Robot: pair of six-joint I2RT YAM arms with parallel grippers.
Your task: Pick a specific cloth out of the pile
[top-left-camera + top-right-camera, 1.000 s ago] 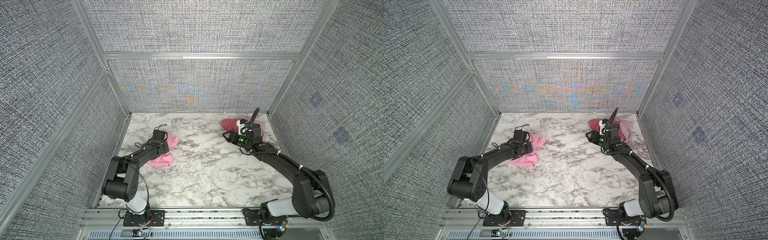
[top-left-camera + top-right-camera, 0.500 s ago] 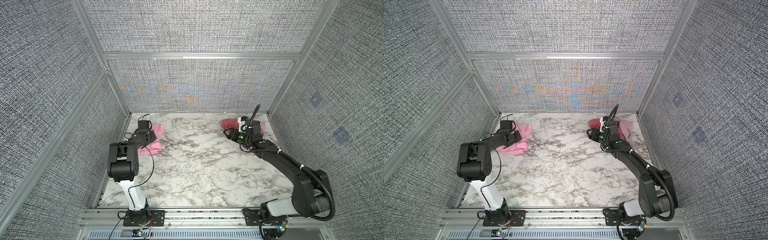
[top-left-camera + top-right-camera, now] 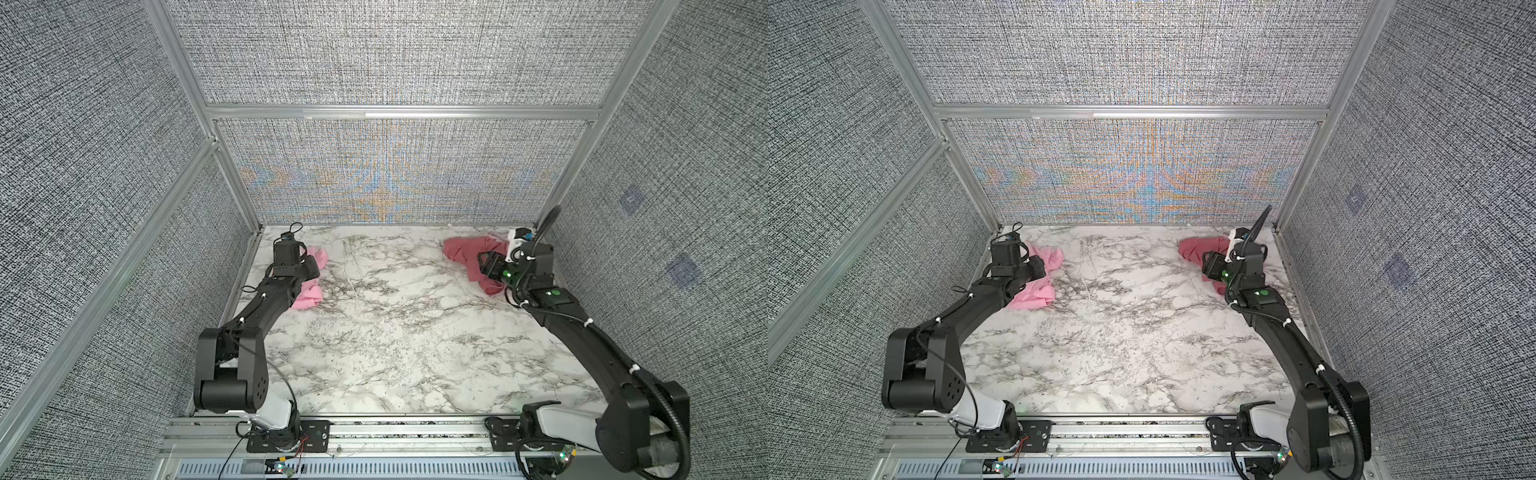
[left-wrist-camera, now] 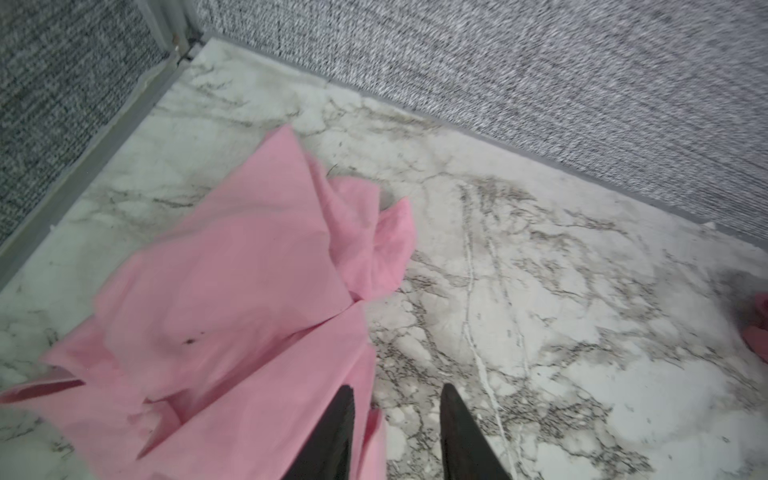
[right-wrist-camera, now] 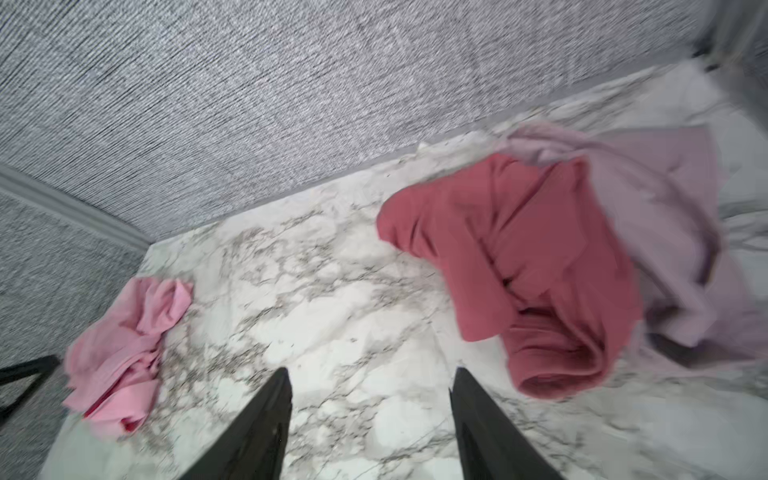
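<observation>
The cloth (image 4: 232,291) lies just beside the left gripper (image 4: 397,387).

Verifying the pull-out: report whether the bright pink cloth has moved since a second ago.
Yes. The bright pink cloth has slid across the marble table toward its back-left corner, nearer the back wall than before.

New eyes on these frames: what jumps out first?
The bright pink cloth, crumpled at the far left of the marble table, partly hidden by the left arm. Opposite, at far right, a dark rose-red cloth lies against a pale whitish-pink cloth by the right arm.
</observation>
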